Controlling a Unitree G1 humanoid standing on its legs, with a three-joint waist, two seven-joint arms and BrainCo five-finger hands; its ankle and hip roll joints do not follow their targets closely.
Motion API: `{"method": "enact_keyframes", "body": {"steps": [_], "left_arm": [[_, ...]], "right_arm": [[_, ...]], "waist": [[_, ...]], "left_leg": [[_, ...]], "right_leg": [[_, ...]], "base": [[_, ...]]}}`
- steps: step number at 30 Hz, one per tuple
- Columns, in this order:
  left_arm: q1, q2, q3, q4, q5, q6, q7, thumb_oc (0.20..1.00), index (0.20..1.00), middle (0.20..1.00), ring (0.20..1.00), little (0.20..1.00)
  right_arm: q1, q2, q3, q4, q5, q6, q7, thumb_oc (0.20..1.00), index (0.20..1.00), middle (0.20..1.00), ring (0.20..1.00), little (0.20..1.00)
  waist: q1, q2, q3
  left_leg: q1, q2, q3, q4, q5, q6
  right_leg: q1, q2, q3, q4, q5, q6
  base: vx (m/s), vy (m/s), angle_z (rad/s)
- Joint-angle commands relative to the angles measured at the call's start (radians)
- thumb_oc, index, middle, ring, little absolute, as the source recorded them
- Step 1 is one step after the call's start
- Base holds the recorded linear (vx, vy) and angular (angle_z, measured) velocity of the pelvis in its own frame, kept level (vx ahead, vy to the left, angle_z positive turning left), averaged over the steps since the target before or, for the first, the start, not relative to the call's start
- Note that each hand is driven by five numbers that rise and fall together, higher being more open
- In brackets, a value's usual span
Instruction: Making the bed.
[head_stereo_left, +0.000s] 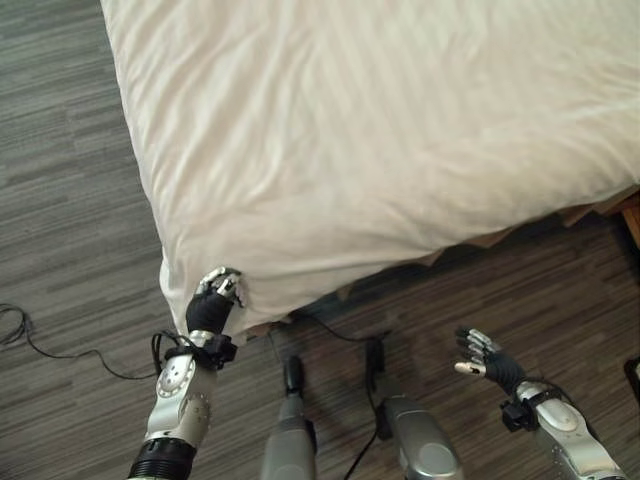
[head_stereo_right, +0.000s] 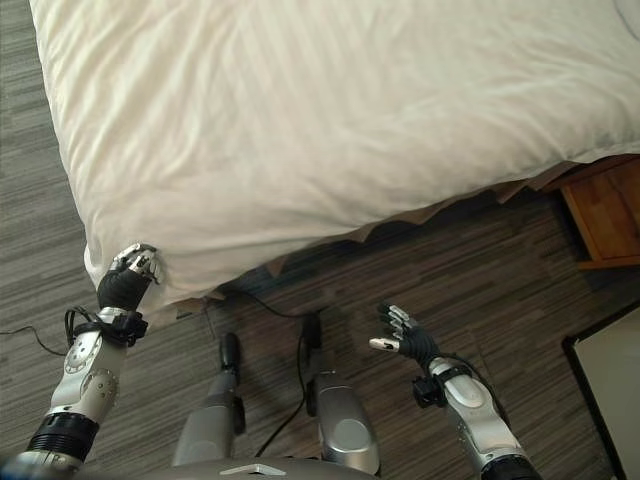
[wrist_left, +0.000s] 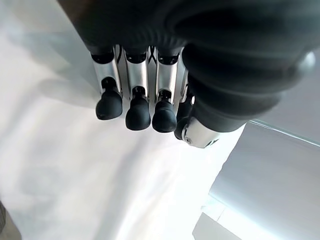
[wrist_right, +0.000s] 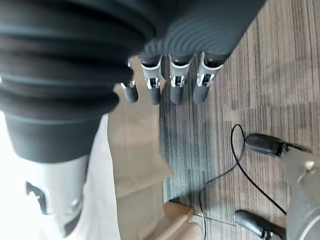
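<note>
Left eye view: white duvet (head_stereo_left: 380, 140) covers the bed, edge overhanging the grey plank floor. Left hand (head_stereo_left: 213, 299) curled, pinching the duvet's near corner. Right hand (head_stereo_left: 482, 358) over the floor, fingers relaxed, holding nothing.

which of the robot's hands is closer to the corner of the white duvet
Left. The left hand is right at the white duvet corner, fingers curled against the cloth. The right hand hangs open over the floor, apart from the bed's edge.
</note>
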Motion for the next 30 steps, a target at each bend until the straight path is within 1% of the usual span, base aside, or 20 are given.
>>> {"method": "enact_keyframes", "body": {"steps": [1, 2, 4, 6, 8, 9, 10, 13, 16, 17, 19, 20, 21, 22, 23, 25, 26, 27, 29, 30], "left_arm": [[-0.035, 0.007, 0.028, 0.096, -0.033, -0.055, -0.01, 0.2, 0.2, 0.2, 0.2, 0.2], [-0.044, -0.007, 0.046, 0.254, -0.023, -0.047, 0.013, 0.2, 0.2, 0.2, 0.2, 0.2], [-0.069, -0.004, 0.087, 0.449, -0.014, -0.033, 0.047, 0.2, 0.2, 0.2, 0.2, 0.2], [-0.097, 0.014, 0.135, 0.602, -0.015, -0.018, 0.082, 0.2, 0.2, 0.2, 0.2, 0.2], [-0.125, 0.062, 0.2, 0.786, 0.018, 0.009, 0.135, 0.2, 0.2, 0.2, 0.2, 0.2], [-0.132, 0.099, 0.269, 0.897, 0.048, 0.035, 0.183, 0.2, 0.2, 0.2, 0.2, 0.2], [-0.133, 0.101, 0.27, 0.9, 0.048, 0.035, 0.182, 0.2, 0.2, 0.2, 0.2, 0.2], [-0.116, 0.119, 0.382, 0.99, 0.051, 0.057, 0.254, 0.2, 0.2, 0.2, 0.2, 0.2], [-0.079, 0.102, 0.421, 1.004, 0.053, 0.065, 0.277, 0.2, 0.2, 0.2, 0.2, 0.2], [-0.048, 0.08, 0.402, 1.017, 0.126, 0.086, 0.278, 0.2, 0.2, 0.2, 0.2, 0.2], [-0.019, 0.038, 0.374, 1.012, 0.164, 0.093, 0.266, 0.2, 0.2, 0.2, 0.2, 0.2], [-0.011, 0.006, 0.392, 0.972, 0.09, 0.065, 0.263, 0.2, 0.2, 0.2, 0.2, 0.2], [-0.008, 0.004, 0.391, 0.97, 0.088, 0.064, 0.263, 0.2, 0.2, 0.2, 0.2, 0.2], [0.003, -0.025, 0.412, 0.899, -0.026, -0.013, 0.271, 0.2, 0.2, 0.2, 0.2, 0.2], [0.006, -0.027, 0.411, 0.896, -0.028, -0.014, 0.272, 0.2, 0.2, 0.2, 0.2, 0.2], [0.023, -0.045, 0.448, 0.816, -0.133, -0.097, 0.298, 0.2, 0.2, 0.2, 0.2, 0.2], [0.029, -0.045, 0.472, 0.785, -0.166, -0.121, 0.309, 0.2, 0.2, 0.2, 0.2, 0.2], [0.04, -0.048, 0.492, 0.723, -0.205, -0.171, 0.328, 0.2, 0.2, 0.2, 0.2, 0.2], [0.073, -0.042, 0.535, 0.562, -0.2, -0.254, 0.379, 0.2, 0.2, 0.2, 0.2, 0.2], [0.095, -0.042, 0.544, 0.486, -0.172, -0.278, 0.403, 0.2, 0.2, 0.2, 0.2, 0.2]], "right_arm": [[-0.013, -0.032, -0.01, -0.017, 0.008, -0.039, 0.0, 1.0, 1.0, 1.0, 1.0, 1.0], [-0.019, -0.028, -0.006, -0.01, 0.007, -0.038, -0.005, 1.0, 1.0, 1.0, 1.0, 1.0], [-0.028, -0.022, 0.002, -0.001, 0.013, -0.038, -0.012, 1.0, 1.0, 1.0, 1.0, 1.0], [-0.037, -0.014, 0.011, 0.009, 0.02, -0.041, -0.021, 1.0, 1.0, 1.0, 1.0, 1.0], [-0.049, 0.0, 0.023, 0.023, 0.029, -0.044, -0.036, 1.0, 1.0, 1.0, 1.0, 1.0], [-0.045, 0.008, 0.03, 0.013, 0.042, -0.051, -0.051, 1.0, 1.0, 1.0, 1.0, 1.0], [-0.046, 0.009, 0.031, 0.013, 0.043, -0.051, -0.051, 1.0, 1.0, 1.0, 1.0, 1.0], [-0.028, 0.021, 0.039, 0.003, 0.058, -0.051, -0.064, 1.0, 1.0, 1.0, 1.0, 1.0], [-0.015, 0.023, 0.046, -0.004, 0.056, -0.051, -0.076, 1.0, 1.0, 1.0, 1.0, 1.0], [-0.006, 0.018, 0.051, -0.008, 0.046, -0.044, -0.079, 1.0, 1.0, 1.0, 1.0, 1.0], [0.006, 0.013, 0.051, -0.004, 0.034, -0.039, -0.076, 1.0, 1.0, 1.0, 1.0, 1.0], [0.011, 0.02, 0.047, 0.007, 0.023, -0.034, -0.079, 1.0, 1.0, 1.0, 1.0, 1.0], [0.012, 0.019, 0.048, 0.007, 0.022, -0.034, -0.08, 1.0, 1.0, 1.0, 1.0, 1.0], [0.019, 0.037, 0.043, 0.021, 0.025, -0.033, -0.09, 1.0, 1.0, 1.0, 1.0, 1.0], [0.02, 0.036, 0.043, 0.022, 0.025, -0.034, -0.09, 1.0, 1.0, 1.0, 1.0, 1.0], [0.037, 0.052, 0.042, 0.026, 0.027, -0.037, -0.092, 1.0, 1.0, 1.0, 1.0, 1.0], [0.043, 0.054, 0.044, 0.034, 0.023, -0.037, -0.091, 1.0, 1.0, 1.0, 1.0, 1.0], [0.052, 0.055, 0.044, 0.034, 0.018, -0.039, -0.091, 1.0, 1.0, 1.0, 1.0, 1.0], [0.069, 0.056, 0.042, 0.033, 0.002, -0.048, -0.088, 1.0, 1.0, 1.0, 1.0, 1.0], [0.075, 0.056, 0.039, 0.03, -0.006, -0.049, -0.085, 1.0, 1.0, 1.0, 1.0, 1.0]], "waist": [[0.005, -0.027, -0.023], [0.004, -0.028, -0.02], [0.004, -0.031, -0.014], [0.003, -0.035, -0.011], [-0.001, -0.043, -0.01], [-0.006, -0.053, -0.012], [-0.006, -0.054, -0.012], [-0.007, -0.067, -0.016], [-0.005, -0.069, -0.019], [-0.001, -0.067, -0.021], [0.006, -0.057, -0.029], [0.016, -0.045, -0.044], [0.015, -0.044, -0.044], [0.025, -0.031, -0.064], [0.024, -0.03, -0.064], [0.037, -0.016, -0.089], [0.043, -0.009, -0.104], [0.049, -0.001, -0.116], [0.063, 0.015, -0.15], [0.068, 0.021, -0.169]], "left_leg": [[0.024, -0.004, 0.047, 0.012, 0.013, 0.019], [0.023, -0.004, 0.048, 0.012, 0.014, 0.019], [0.028, -0.001, 0.054, 0.012, 0.01, 0.018], [0.027, 0.001, 0.057, 0.012, 0.01, 0.016], [0.022, 0.005, 0.062, 0.012, 0.015, 0.013], [0.018, 0.009, 0.065, 0.012, 0.016, 0.011], [0.018, 0.009, 0.066, 0.012, 0.016, 0.011], [0.018, 0.015, 0.071, 0.012, 0.014, 0.007], [0.022, 0.016, 0.072, 0.012, 0.012, 0.007], [0.027, 0.016, 0.072, 0.012, 0.012, 0.007], [0.034, 0.015, 0.071, 0.012, 0.011, 0.009], [0.041, 0.012, 0.066, 0.012, 0.008, 0.01], [0.042, 0.012, 0.066, 0.012, 0.007, 0.01], [0.051, 0.007, 0.06, 0.012, 0.004, 0.012], [0.051, 0.007, 0.06, 0.012, 0.003, 0.013], [0.072, 0.002, 0.05, 0.012, -0.008, 0.013], [0.077, -0.002, 0.044, 0.012, -0.005, 0.014], [0.09, -0.005, 0.036, 0.012, -0.009, 0.014], [0.115, -0.011, 0.021, 0.012, -0.016, 0.013], [0.125, -0.014, 0.014, 0.012, -0.018, 0.013]], "right_leg": [[0.014, -0.047, 0.052, 0.014, -0.024, 0.054], [0.014, -0.046, 0.053, 0.014, -0.027, 0.053], [0.015, -0.044, 0.053, 0.016, -0.029, 0.052], [0.013, -0.042, 0.056, 0.017, -0.029, 0.051], [0.005, -0.038, 0.06, 0.016, -0.027, 0.05], [-0.002, -0.032, 0.066, 0.016, -0.026, 0.049], [-0.002, -0.032, 0.067, 0.016, -0.026, 0.049], [-0.006, -0.027, 0.068, 0.016, -0.028, 0.048], [-0.004, -0.025, 0.069, 0.016, -0.03, 0.046], [0.0, -0.026, 0.068, 0.016, -0.032, 0.045], [0.008, -0.027, 0.068, 0.015, -0.036, 0.043], [0.018, -0.03, 0.066, 0.015, -0.041, 0.041], [0.019, -0.03, 0.066, 0.015, -0.042, 0.041], [0.033, -0.033, 0.059, 0.015, -0.049, 0.04], [0.034, -0.033, 0.059, 0.015, -0.049, 0.04], [0.061, -0.038, 0.048, 0.017, -0.067, 0.04], [0.072, -0.041, 0.041, 0.017, -0.068, 0.04], [0.091, -0.045, 0.033, 0.018, -0.076, 0.04], [0.128, -0.054, 0.017, 0.021, -0.09, 0.042], [0.14, -0.057, 0.01, 0.023, -0.094, 0.041]], "base": [[0.0, 0.0, 0.0], [0.0, 0.0, 0.0], [0.01, -0.003, -0.02], [0.01, -0.003, -0.03], [0.0, 0.0, 0.0], [0.0, 0.0, 0.0], [0.01, -0.029, -0.03], [0.02, -0.028, -0.07], [0.02, -0.029, -0.07], [0.03, -0.037, -0.04], [0.05, -0.023, -0.03], [0.06, -0.013, -0.01], [0.08, -0.028, -0.01], [0.04, -0.015, 0.03], [0.06, -0.031, 0.07], [0.09, -0.042, 0.18], [0.1, -0.055, 0.26], [0.09, -0.056, 0.22], [0.1, -0.048, 0.17], [0.09, -0.05, 0.29]]}}
